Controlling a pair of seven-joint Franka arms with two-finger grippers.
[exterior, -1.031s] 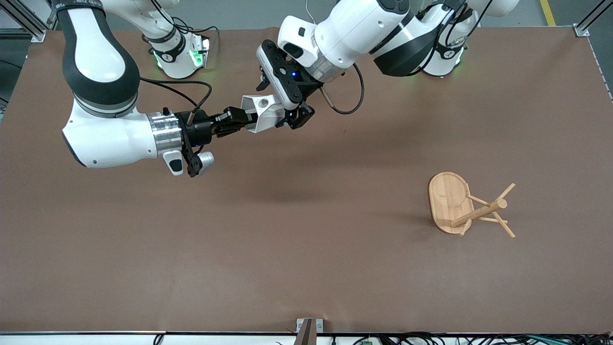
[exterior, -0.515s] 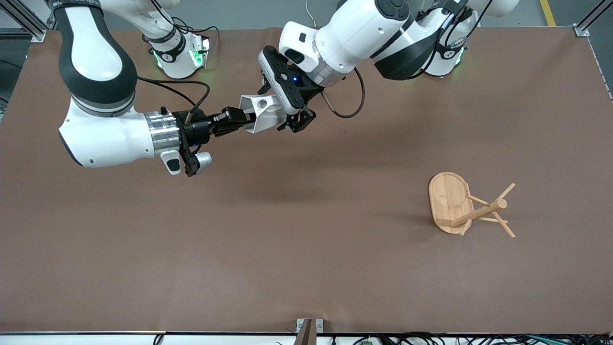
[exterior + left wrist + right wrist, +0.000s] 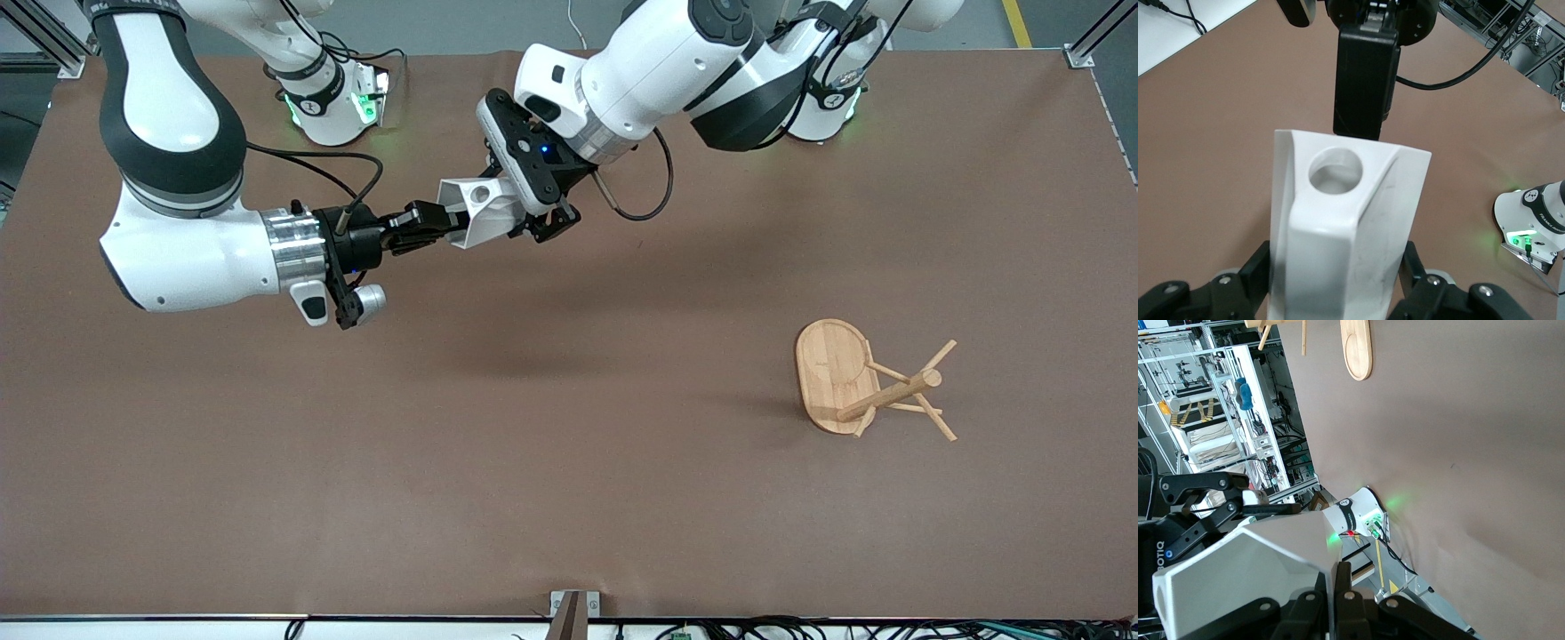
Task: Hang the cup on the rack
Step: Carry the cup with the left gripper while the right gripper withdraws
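Observation:
The white faceted cup (image 3: 480, 212) hangs in the air between both grippers, over the table's middle near the robots' bases. My right gripper (image 3: 449, 224) is shut on the cup's rim wall, which is pinched between its fingers in the right wrist view (image 3: 1337, 577). My left gripper (image 3: 508, 219) has a finger pressed on each side of the cup body (image 3: 1345, 220), with the handle's round hole facing its camera. The bamboo rack (image 3: 853, 382) stands toward the left arm's end of the table, nearer to the front camera. Its base shows in the right wrist view (image 3: 1357, 350).
The brown table (image 3: 569, 480) carries only the rack. The two arm bases (image 3: 333, 98) stand with green lights along the edge by the robots. A cable loops by each wrist.
Both grippers and the cup have shifted together slightly toward the right arm's end. The rack has not moved.

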